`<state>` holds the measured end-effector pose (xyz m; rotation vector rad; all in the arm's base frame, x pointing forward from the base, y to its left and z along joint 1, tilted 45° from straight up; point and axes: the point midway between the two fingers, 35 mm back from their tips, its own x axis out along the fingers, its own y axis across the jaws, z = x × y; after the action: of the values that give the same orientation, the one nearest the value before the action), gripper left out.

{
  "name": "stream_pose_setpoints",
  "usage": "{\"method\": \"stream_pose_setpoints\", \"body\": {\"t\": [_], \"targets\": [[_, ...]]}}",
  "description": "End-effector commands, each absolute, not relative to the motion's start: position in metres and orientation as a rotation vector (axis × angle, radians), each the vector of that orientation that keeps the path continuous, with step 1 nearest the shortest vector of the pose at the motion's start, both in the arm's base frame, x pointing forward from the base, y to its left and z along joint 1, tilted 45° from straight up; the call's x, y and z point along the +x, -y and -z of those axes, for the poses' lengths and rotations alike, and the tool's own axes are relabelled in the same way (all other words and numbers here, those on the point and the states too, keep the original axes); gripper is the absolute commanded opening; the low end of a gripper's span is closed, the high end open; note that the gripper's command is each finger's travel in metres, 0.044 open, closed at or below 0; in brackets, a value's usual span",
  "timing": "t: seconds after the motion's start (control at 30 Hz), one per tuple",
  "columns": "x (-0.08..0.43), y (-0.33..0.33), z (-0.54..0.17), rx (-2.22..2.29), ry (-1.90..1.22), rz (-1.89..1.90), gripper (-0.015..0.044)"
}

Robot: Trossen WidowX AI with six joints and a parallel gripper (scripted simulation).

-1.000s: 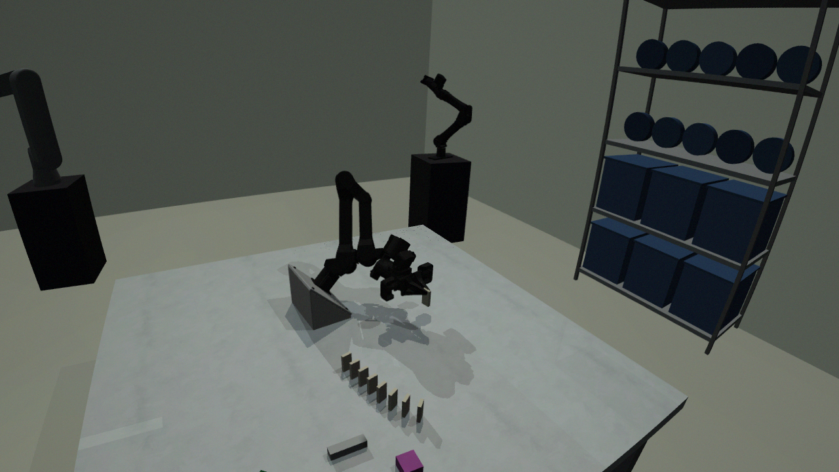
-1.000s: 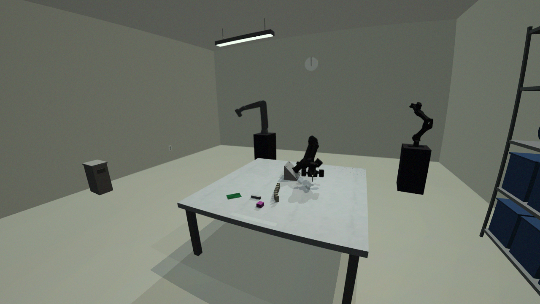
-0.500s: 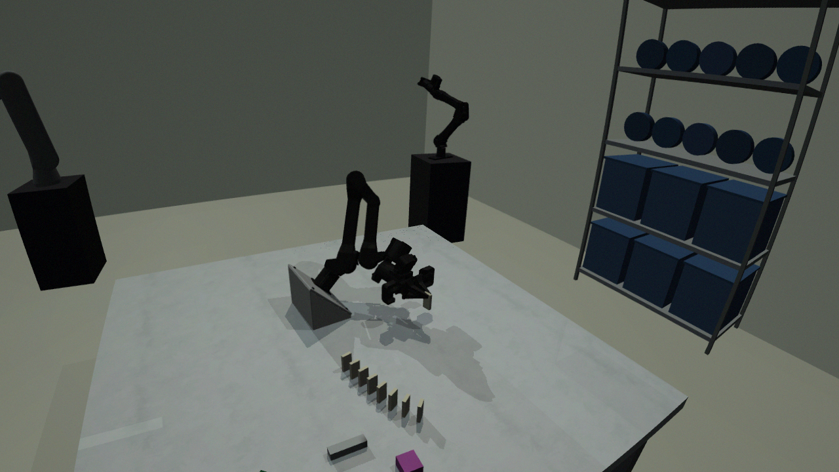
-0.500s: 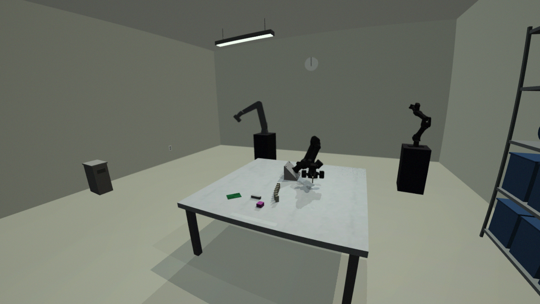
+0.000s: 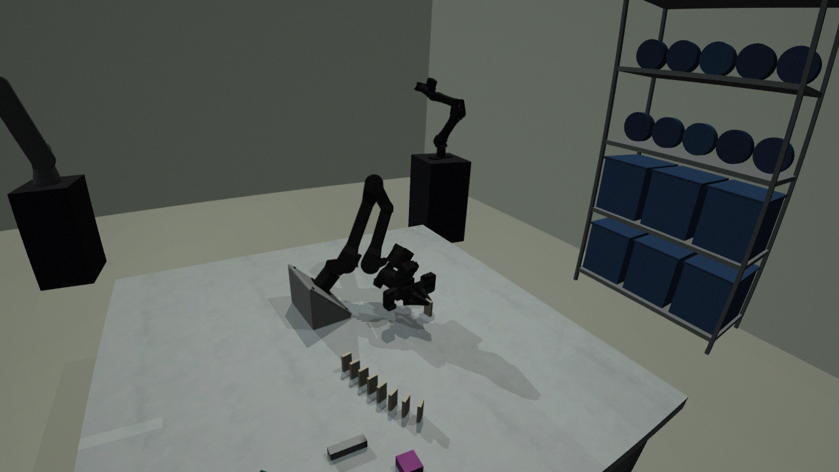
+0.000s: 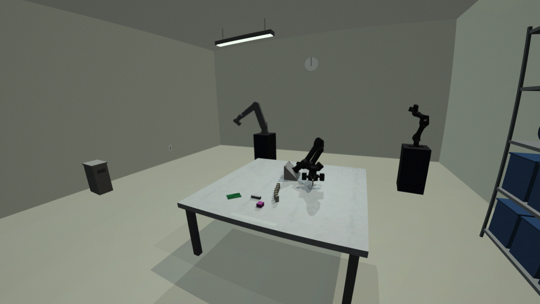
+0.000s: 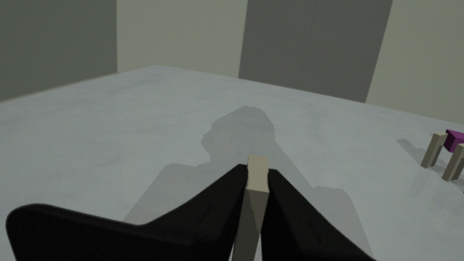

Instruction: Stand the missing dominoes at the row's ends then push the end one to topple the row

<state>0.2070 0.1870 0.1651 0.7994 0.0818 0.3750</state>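
My gripper [image 5: 427, 301] [image 6: 312, 180] [image 7: 255, 176] is shut on a beige domino [image 5: 429, 309] [image 7: 257, 199]. The domino is upright between the fingertips, above the table; how far its lower end is from the table top I cannot tell exactly. Several beige dominoes stand in a slanting row, from the end nearest the arm base [image 5: 346, 362] to the far end [image 5: 419, 410]; the row also shows as small upright pieces in the exterior view. In the wrist view two standing dominoes [image 7: 433, 150] [image 7: 454, 163] show at the right edge. The gripper is off to the side of the row.
A magenta block [image 5: 408, 461] [image 6: 260, 204] [image 7: 454, 141] and a black-and-white bar [image 5: 347, 448] [image 6: 255, 196] lie beyond the row's far end and side. A green flat piece [image 6: 233, 195] lies farther out. The grey wedge base [image 5: 316, 302] [image 6: 290, 172] carries my arm.
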Motion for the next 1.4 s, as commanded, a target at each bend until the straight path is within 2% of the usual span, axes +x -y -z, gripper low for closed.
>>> {"method": "stream_pose_setpoints", "body": {"t": [0.0,1.07,1.37], "targets": [[0.206,-0.192,-0.16,0.802,-0.089,-0.371,0.002],[0.199,-0.211,-0.136,0.798,-0.109,-0.359,0.002],[0.199,-0.211,-0.136,0.798,-0.109,-0.359,0.0256]]}}
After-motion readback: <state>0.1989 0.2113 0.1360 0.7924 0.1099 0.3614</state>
